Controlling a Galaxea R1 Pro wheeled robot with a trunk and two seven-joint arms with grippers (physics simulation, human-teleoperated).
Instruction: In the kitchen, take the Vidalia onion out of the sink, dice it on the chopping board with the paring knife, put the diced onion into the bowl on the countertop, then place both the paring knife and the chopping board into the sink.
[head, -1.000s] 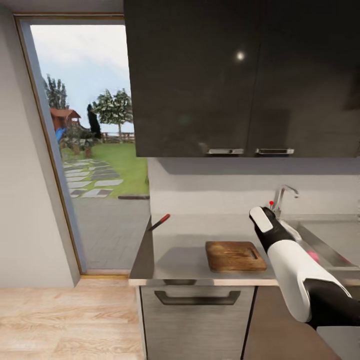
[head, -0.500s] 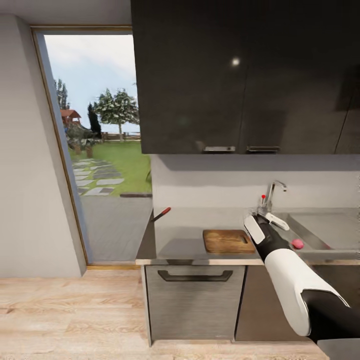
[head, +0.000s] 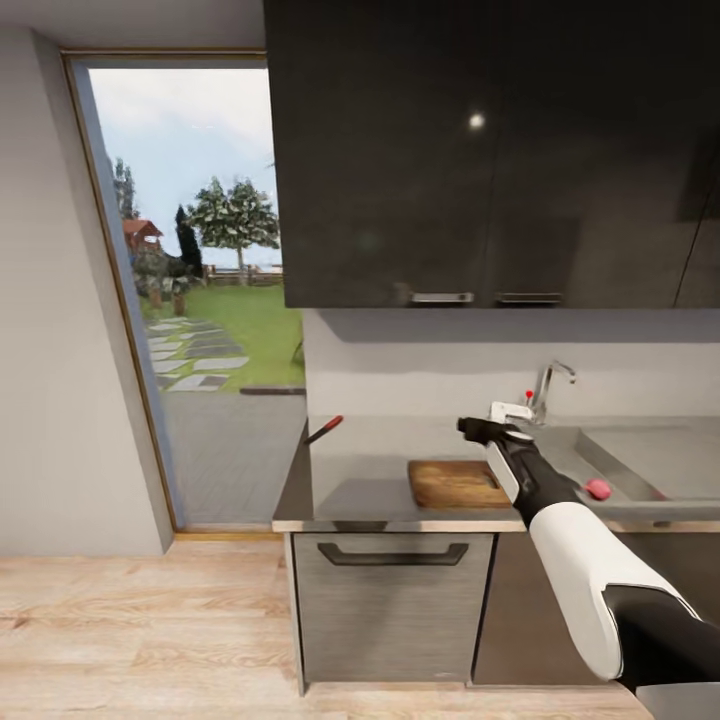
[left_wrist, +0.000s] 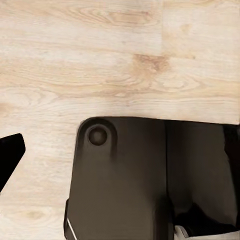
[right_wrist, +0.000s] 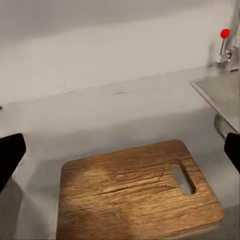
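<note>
Onion (head: 597, 488) sits pinkish at the sink's (head: 650, 462) near edge, right of the board (head: 457, 483) on the counter (head: 370, 470). Knife (head: 323, 429) far left, near the counter's edge. My right end effector (head: 492, 424) hovers above the board, spread wide, empty. Left: cannot tell. Risk: reaching sideways could nudge the onion deeper.

The chopping board (head: 455, 483), brown wood with clear grain and a slot handle at one end, lies flat on the grey tabletop (head: 370, 470) near its front edge. The paring knife (head: 323, 429), red-handled, lies at the tabletop's far corner, well apart from the board on the side away from the sink (head: 650, 455). The Vidalia onion (head: 597, 488), a small pinkish-red lump, sits beyond the board on the sink side
</note>
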